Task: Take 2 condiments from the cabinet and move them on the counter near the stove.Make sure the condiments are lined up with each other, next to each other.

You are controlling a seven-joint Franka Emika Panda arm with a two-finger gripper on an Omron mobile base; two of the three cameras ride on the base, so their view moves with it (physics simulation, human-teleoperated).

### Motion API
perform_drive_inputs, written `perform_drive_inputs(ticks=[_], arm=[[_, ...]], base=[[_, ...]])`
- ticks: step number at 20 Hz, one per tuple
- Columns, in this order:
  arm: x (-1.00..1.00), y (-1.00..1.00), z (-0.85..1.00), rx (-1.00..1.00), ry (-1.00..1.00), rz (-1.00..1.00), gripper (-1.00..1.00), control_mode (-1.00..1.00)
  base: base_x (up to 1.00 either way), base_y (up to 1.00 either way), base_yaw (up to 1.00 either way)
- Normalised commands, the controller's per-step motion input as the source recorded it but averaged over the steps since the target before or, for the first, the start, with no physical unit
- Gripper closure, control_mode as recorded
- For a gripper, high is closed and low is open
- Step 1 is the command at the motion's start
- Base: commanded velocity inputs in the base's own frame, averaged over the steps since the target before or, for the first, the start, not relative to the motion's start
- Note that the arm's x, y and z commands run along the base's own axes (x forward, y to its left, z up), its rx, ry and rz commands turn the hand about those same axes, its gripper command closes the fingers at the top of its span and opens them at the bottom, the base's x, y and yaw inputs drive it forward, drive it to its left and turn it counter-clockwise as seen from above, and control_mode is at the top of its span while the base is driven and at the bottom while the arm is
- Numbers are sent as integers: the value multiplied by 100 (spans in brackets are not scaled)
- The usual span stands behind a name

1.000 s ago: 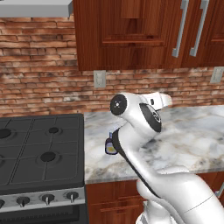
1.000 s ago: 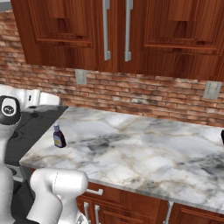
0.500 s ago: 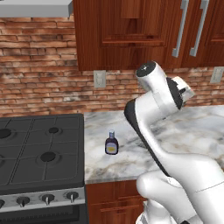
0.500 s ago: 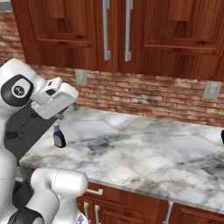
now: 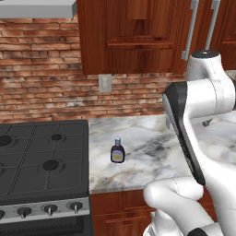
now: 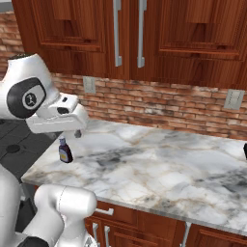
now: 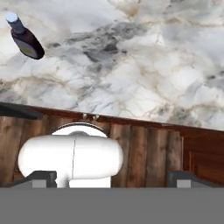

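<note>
We saw one small dark bottle (image 5: pixel 117 150) standing upright on the marble counter (image 5: pixel 152 147), close to the counter's left edge where it met the black stove (image 5: pixel 41 161), and a little back from the front edge. In the right base view the same bottle (image 6: pixel 64 150) stood near the counter's (image 6: pixel 159 169) left corner, with the arm's wrist raised above it and apart from it. From the hand camera we saw the bottle (image 7: pixel 25 38) toward the upper left, its pale cap and yellowish label showing, resting on the veined stone (image 7: pixel 131 65), and below the stone's front edge the reddish wood fronts (image 7: pixel 148 148) of the lower cupboards. The gripper (image 7: pixel 112 179) showed as two dark fingertips (image 7: pixel 41 178) set wide apart near the bottom of that view, with nothing between them, so we took it as spread and empty. Panelled upper doors (image 6: pixel 159 34) with long silver handles hung above the brick wall (image 6: pixel 144 103), which carried a wall socket (image 5: pixel 105 83). We saw a single bottle on the counter.
</note>
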Motion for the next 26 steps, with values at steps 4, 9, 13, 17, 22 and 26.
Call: perform_drive_inputs(ticks=[4,9,13,17,22,26], arm=[[-26,0,-14,35,-22,8,-100,-100],[0,5,-4,6,-20,9,-100,-100],[0,0,0,0,-1,0,-100,-100],[-5,0,0,0,-1,0,-100,100],[0,0,0,0,0,0,-100,100],[0,0,0,0,0,0,-100,100]], base=[[0,0,0],[0,0,0],[0,0,0],[-35,-24,-2],[-94,-99,-16],[-36,-100,-23]])
